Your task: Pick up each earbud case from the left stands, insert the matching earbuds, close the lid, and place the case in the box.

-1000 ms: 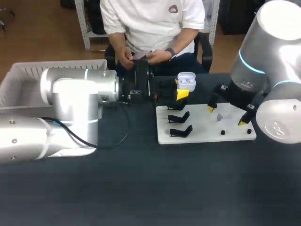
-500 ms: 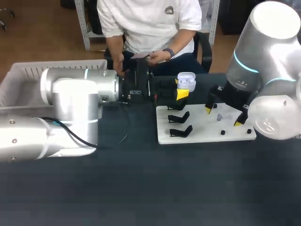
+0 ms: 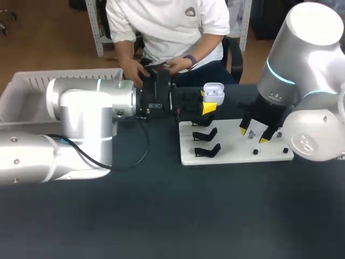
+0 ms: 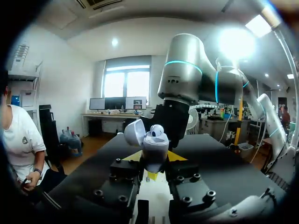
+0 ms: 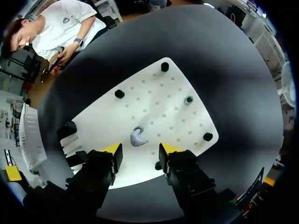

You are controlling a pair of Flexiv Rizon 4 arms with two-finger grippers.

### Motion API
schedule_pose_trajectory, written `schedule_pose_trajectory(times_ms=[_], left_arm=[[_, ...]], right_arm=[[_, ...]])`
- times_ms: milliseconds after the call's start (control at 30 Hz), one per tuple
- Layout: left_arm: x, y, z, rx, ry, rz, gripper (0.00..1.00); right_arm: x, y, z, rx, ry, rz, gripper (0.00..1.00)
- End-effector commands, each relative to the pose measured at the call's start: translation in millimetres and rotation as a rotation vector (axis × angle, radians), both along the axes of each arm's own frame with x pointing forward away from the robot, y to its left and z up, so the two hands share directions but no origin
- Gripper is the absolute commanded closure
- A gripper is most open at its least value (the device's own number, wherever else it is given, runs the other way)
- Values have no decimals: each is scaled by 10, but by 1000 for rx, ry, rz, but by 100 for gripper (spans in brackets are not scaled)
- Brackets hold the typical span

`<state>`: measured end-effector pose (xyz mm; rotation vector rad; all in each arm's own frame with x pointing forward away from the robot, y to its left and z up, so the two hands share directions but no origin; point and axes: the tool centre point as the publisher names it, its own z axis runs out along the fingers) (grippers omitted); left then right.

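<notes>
A white earbud case (image 3: 214, 93) with its lid up sits upright in my left gripper (image 3: 209, 103), which is shut on it just beyond the white board's (image 3: 237, 148) far left corner. In the left wrist view the case (image 4: 152, 142) stands between the yellow tips of that gripper (image 4: 154, 157), one earbud showing inside. My right gripper (image 3: 253, 135) hangs over the board's right half, open. In the right wrist view a pale grey earbud (image 5: 137, 136) lies on the board (image 5: 159, 107) just ahead of the gripper (image 5: 140, 149), between the lines of its fingers, untouched.
Three empty black stands (image 3: 205, 134) (image 3: 208, 151) sit on the board's left half. Small black pegs (image 3: 255, 152) (image 3: 285, 150) stick up near its front right edge, more pegs (image 5: 164, 66) (image 5: 119, 94) farther out. A white basket (image 3: 32, 86) stands at the table's far left.
My right gripper has moved left and down over the earbud, and its fingers have drawn closer together. The left arm and the case have stayed still.
</notes>
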<state>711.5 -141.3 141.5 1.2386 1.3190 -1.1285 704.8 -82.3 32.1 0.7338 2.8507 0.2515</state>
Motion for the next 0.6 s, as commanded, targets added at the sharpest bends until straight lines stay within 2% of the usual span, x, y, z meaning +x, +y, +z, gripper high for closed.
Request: schedule_pose_trajectory(times_ms=[33, 267, 367, 400, 600], left_arm=[[-7, 0, -7, -4, -3, 4, 100], [-7, 0, -7, -4, -3, 4, 100], [-7, 0, -7, -4, -3, 4, 100], [-7, 0, -7, -4, -3, 4, 100], [-7, 0, -7, -4, -3, 4, 100]], right_arm=[[37, 9, -46, -1, 2, 3, 54], [65, -6, -87, -5, 7, 13, 56], [55, 3, -82, -7, 9, 14, 58], [69, -1, -92, -7, 9, 14, 62], [90, -4, -87, -6, 6, 18, 63]])
